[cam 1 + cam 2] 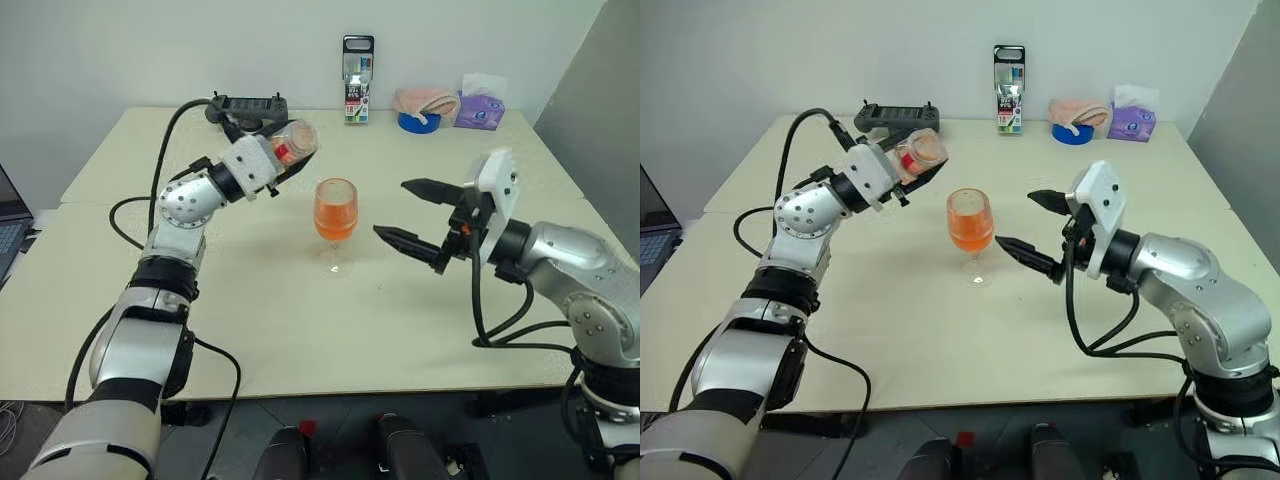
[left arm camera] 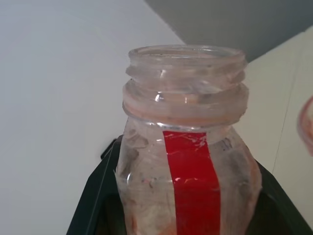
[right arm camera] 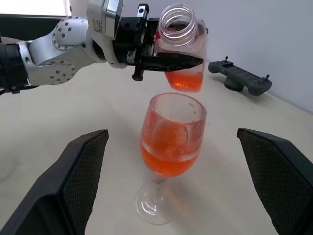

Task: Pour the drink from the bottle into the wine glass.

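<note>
Most of the drink [image 3: 171, 159] now sits in the wine glass [image 1: 335, 215], though my left gripper [image 1: 275, 160], clamped on the uncapped bottle [image 1: 918, 150] just beside it, holds a little, while my right gripper [image 1: 415, 215] waits open opposite.

Bottle [image 2: 188, 161] base cut off by frame edge; text on far marker pack [image 1: 358, 80] unreadable.
</note>
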`<control>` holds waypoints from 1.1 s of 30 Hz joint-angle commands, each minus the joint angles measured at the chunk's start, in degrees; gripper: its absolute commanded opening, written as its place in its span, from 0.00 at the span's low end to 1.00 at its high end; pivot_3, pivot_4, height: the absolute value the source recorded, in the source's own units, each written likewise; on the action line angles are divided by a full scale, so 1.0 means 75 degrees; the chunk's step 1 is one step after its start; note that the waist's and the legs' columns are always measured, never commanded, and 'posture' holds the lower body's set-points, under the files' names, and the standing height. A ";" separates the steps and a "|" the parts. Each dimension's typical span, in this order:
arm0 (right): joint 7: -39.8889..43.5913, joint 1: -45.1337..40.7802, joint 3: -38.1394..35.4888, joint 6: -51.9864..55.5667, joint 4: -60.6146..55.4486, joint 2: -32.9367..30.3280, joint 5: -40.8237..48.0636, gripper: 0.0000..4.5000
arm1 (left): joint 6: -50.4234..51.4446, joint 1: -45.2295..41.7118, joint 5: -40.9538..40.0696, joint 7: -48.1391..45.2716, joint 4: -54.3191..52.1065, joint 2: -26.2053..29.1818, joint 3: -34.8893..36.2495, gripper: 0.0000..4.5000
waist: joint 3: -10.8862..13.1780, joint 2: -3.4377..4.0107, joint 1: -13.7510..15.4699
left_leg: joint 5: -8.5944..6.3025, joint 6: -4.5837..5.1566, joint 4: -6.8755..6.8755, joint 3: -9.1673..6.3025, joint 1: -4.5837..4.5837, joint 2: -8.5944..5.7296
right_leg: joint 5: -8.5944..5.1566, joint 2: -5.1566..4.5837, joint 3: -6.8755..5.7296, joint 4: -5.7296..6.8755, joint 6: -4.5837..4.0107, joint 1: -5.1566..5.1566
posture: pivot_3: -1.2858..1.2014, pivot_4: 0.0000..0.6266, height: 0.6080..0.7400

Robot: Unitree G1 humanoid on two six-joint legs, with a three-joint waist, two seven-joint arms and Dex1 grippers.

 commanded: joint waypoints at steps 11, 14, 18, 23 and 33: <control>0.0134 -0.2021 0.0826 0.0067 0.0664 0.0009 -0.0663 1.00 | 0.4832 0.1376 -0.1342 0.2429 -0.1571 -0.0753 0.2204 0.40 | -0.0001 0.0001 0.0008 | 0.0000 0.0000 -0.0002 -0.0006 0.0018 0.0000 | 0.0000 -0.0002 -0.0003 0.0041 0.0000 -0.0002 | 0.52 0.24 1.00; 0.0270 -0.2182 0.1080 0.0139 0.0644 0.0039 -0.0772 1.00 | 0.4730 0.1658 -0.1240 0.2488 -0.1676 -0.0832 0.2296 0.40 | -0.0001 0.0001 0.0009 | 0.0000 -0.0001 -0.0002 -0.0008 0.0015 0.0000 | 0.0000 -0.0002 -0.0005 0.0041 -0.0001 -0.0007 | 0.52 0.24 1.00; 0.0480 -0.2309 0.1186 0.0251 0.0652 0.0017 -0.0762 1.00 | 0.4657 0.1837 -0.1129 0.2699 -0.1633 -0.0852 0.2396 0.40 | -0.0001 0.0001 0.0018 | 0.0000 -0.0001 -0.0002 -0.0006 0.0014 -0.0002 | 0.0000 -0.0005 -0.0003 0.0041 -0.0002 -0.0008 | 0.52 0.24 1.00; 0.0687 -0.2369 0.1348 0.0230 0.0728 -0.0013 -0.0939 1.00 | 0.4665 0.2021 -0.0911 0.2873 -0.1649 -0.0818 0.2368 0.69 | -0.0003 0.0000 0.0020 | 0.0000 -0.0001 -0.0005 -0.0004 0.0020 0.0000 | 0.0000 -0.0005 -0.0002 0.0043 -0.0002 -0.0007 | 0.52 0.24 1.00; 0.1010 -0.2237 0.1454 0.0037 0.0829 0.0078 -0.1250 1.00 | 0.4962 0.2359 -0.0916 0.2784 -0.1996 -0.0684 0.2421 1.00 | -0.0004 0.0000 0.0019 | 0.0000 -0.0002 -0.0006 -0.0005 0.0019 0.0000 | 0.0000 -0.0005 -0.0003 0.0043 -0.0002 -0.0008 | 0.52 0.24 1.00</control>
